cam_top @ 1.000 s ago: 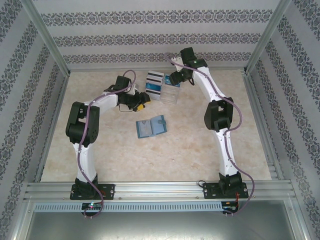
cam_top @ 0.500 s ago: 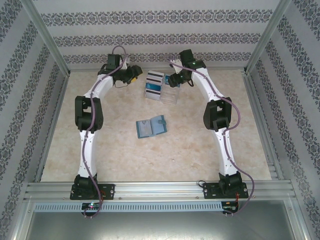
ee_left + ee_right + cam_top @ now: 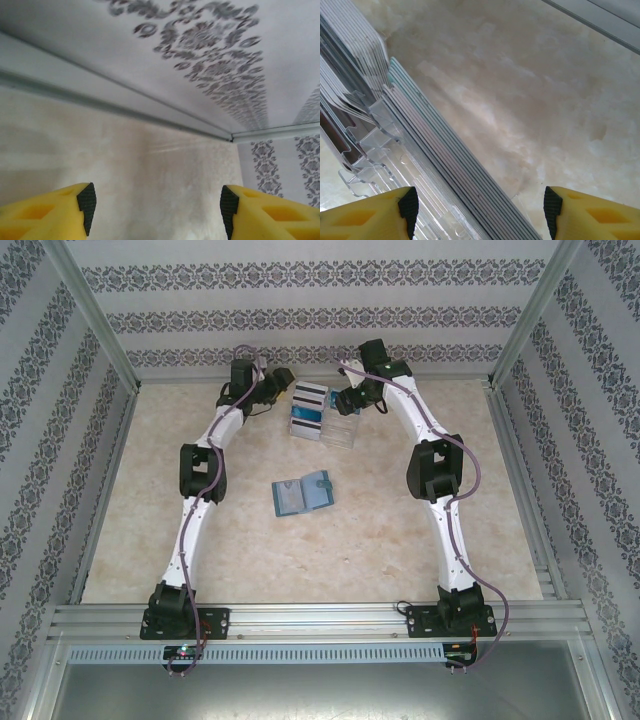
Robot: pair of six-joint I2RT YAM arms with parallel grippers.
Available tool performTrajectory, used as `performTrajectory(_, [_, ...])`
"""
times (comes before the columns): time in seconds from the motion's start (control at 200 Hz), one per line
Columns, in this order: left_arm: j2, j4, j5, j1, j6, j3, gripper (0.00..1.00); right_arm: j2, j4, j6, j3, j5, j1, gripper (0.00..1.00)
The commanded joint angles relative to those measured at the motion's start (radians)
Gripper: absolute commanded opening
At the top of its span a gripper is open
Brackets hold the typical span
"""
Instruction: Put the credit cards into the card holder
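The credit cards [image 3: 308, 408] stand on edge in a stack at the back of the table. In the right wrist view their thin edges [image 3: 445, 165] run diagonally below my right gripper [image 3: 477, 210]. That gripper [image 3: 345, 400] hangs over the stack's right side, open and touching nothing. The card holder [image 3: 302, 494], teal-blue, lies unfolded mid-table, away from both arms. My left gripper [image 3: 283, 378] sits just left of the cards near the back wall. It [image 3: 157, 207] is open, with bare table between the fingers.
A clear plastic rack [image 3: 342, 428] holds the cards; its ribs [image 3: 365, 145] show beside the stack. The metal rail [image 3: 125, 102] at the foot of the patterned back wall lies close ahead of the left gripper. Open tabletop surrounds the card holder.
My left arm has stretched from near the table's middle to the back, bringing its gripper beside the cards, and its jaws have widened. The right arm has stayed still.
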Motion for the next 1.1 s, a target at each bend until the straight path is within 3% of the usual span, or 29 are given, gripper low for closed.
performTrajectory(0.0, [0.014, 0.115, -0.009, -0.057, -0.071, 0.047, 0.69, -0.002, -0.025, -0.014, 0.023, -0.015, 0.016, 0.69])
performTrajectory(0.22, [0.033, 0.193, 0.039, -0.068, -0.16, 0.039, 0.69, -0.017, -0.022, -0.023, -0.007, -0.01, 0.015, 0.69])
performTrajectory(0.425, [-0.002, 0.219, 0.161, -0.084, -0.182, 0.001, 0.65, -0.022, -0.038, -0.027, -0.015, -0.054, 0.007, 0.68])
performTrajectory(0.65, [-0.132, 0.239, 0.228, -0.12, -0.118, -0.21, 0.64, -0.118, -0.026, -0.036, -0.16, -0.088, 0.0, 0.67])
performTrajectory(1.094, [-0.237, 0.202, 0.238, -0.153, -0.028, -0.365, 0.61, -0.302, -0.032, -0.026, -0.375, -0.068, -0.032, 0.67])
